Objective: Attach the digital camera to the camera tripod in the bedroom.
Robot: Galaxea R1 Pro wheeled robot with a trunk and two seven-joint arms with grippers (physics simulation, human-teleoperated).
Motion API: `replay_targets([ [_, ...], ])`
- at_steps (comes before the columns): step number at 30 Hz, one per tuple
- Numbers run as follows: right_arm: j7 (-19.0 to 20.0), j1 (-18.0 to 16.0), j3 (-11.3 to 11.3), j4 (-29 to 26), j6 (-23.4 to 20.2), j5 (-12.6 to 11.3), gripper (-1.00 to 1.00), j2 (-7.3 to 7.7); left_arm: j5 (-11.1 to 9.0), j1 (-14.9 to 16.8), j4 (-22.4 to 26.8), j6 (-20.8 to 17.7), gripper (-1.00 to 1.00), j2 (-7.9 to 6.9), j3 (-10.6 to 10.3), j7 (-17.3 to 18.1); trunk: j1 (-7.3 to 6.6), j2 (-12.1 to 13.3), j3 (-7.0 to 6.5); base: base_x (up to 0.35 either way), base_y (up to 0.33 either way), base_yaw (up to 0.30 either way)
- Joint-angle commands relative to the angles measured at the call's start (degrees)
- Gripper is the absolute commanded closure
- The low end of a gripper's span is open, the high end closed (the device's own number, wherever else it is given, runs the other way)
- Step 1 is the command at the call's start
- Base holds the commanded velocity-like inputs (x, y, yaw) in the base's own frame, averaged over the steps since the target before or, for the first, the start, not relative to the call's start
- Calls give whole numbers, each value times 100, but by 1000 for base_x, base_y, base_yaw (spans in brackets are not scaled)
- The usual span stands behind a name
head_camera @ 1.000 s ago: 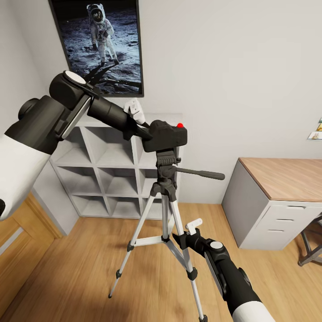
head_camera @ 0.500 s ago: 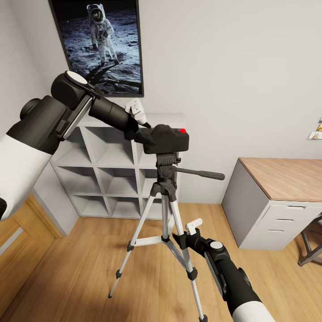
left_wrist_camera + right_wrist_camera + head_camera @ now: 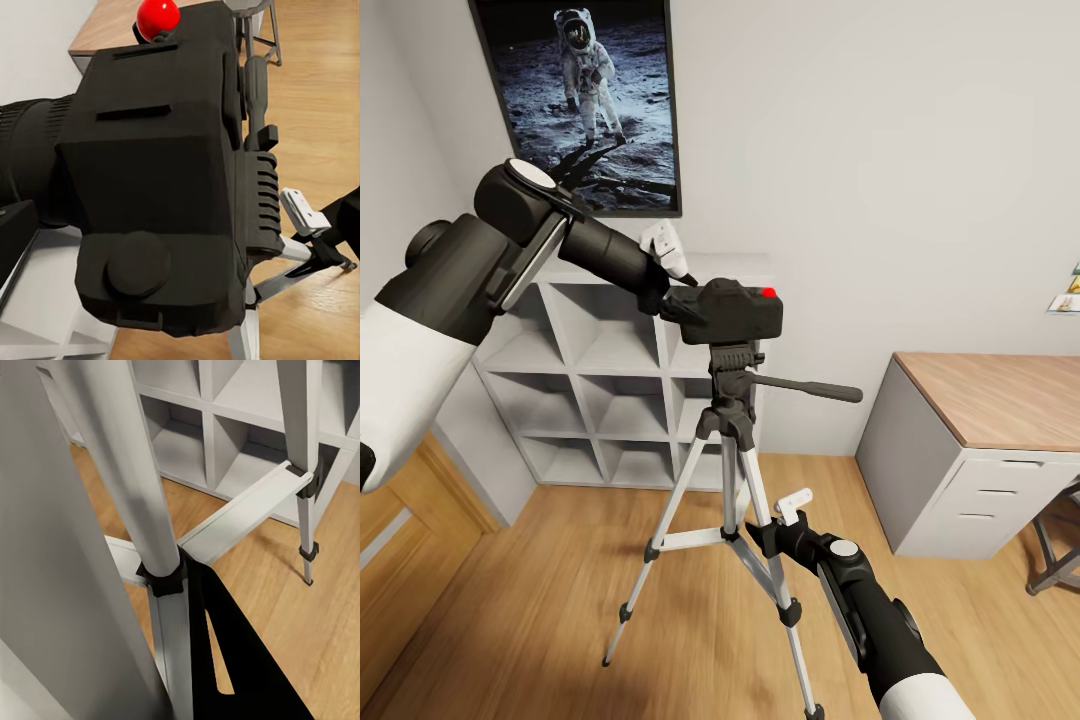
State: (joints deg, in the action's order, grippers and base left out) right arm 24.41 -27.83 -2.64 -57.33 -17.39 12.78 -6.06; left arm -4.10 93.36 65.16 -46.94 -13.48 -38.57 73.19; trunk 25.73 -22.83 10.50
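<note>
Head view, digital camera (image 3: 732, 310) atop camera tripod (image 3: 732, 470)

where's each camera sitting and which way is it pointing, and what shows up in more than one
Head view: high on the robot, facing forward and down at the camera tripod, both arms showing, left gripper at the digital camera.
Left wrist view: pressed close to the digital camera.
Right wrist view: low beside the silver tripod legs.
Shared: the white cube shelf in the head and right wrist views.

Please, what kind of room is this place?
Probably a bedroom or study at home: a white cube shelf against the wall, a framed astronaut picture above it, a wooden-topped desk, and light wood plank flooring.
</note>
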Motion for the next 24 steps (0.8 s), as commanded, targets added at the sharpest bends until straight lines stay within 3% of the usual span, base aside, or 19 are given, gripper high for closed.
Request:
replay_targets([
  [1,29,-3,18,161,-6,164,100,-1,-46,9,-3,-63,-100,-10,0,-19,5,-9,13,0,0,0],
  [5,29,-3,18,161,-15,164,100,-1,-62,9,-27,-95,-100,-25,163,-127,5,-9,13,0,0,0],
  [10,29,-3,18,161,-13,164,100,-1,-72,12,-31,-149,-100,-29,1261,-384,5,-9,13,0,0,0],
  [14,29,-3,18,161,-11,164,100,-1,-75,15,-91,-308,-100,-92,1922,-483,5,-9,13,0,0,0],
  [16,29,-3,18,161,-11,164,100,-1,-72,13,-180,-514,-100,-186,2142,-592,5,-9,13,0,0,0],
  [19,33,-3,18,161,-15,171,100,-1,-80,-80,-515,-953,-100,-387,2313,-851,5,-9,13,0,0,0],
  [24,38,-3,18,161,-25,179,100,-1,-105,-732,-1509,-1196,-100,-592,2401,-1026,5,-9,13,0,0,0],
])
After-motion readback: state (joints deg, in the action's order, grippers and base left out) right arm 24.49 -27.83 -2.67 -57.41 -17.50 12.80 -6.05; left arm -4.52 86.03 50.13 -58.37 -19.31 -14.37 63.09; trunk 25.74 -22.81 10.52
